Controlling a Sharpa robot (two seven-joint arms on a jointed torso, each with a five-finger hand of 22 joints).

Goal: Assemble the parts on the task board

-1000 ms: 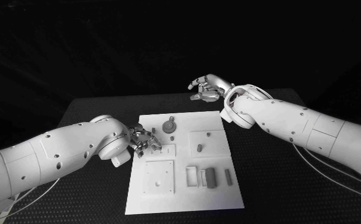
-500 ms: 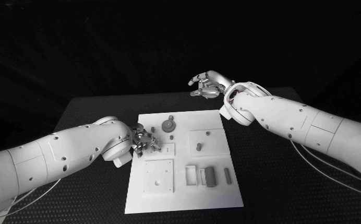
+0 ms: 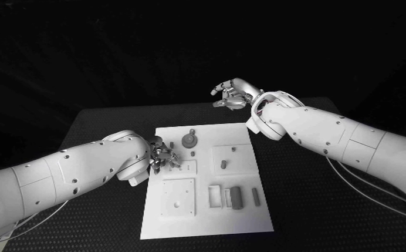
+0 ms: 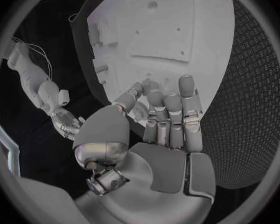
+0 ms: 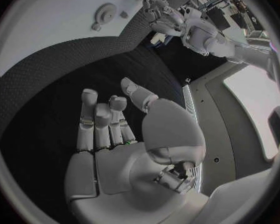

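Head view: silver left hand (image 3: 162, 157) curled at white task board (image 3: 245, 208) edge, grasp unclear; silver right hand (image 3: 232, 94) empty, fingers apart, over black table (image 3: 313, 205).

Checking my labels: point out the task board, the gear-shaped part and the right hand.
task board (image 3: 245, 214): head view, bare near corner of the plate.
gear-shaped part (image 3: 190, 141): head view, middle of its round face.
right hand (image 5: 118, 134): right wrist view, on the palm.

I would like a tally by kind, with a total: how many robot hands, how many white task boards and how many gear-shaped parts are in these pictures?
Robot hands: 2, the left robot hand and the right robot hand
White task board: 1
Gear-shaped part: 1
Total: 4
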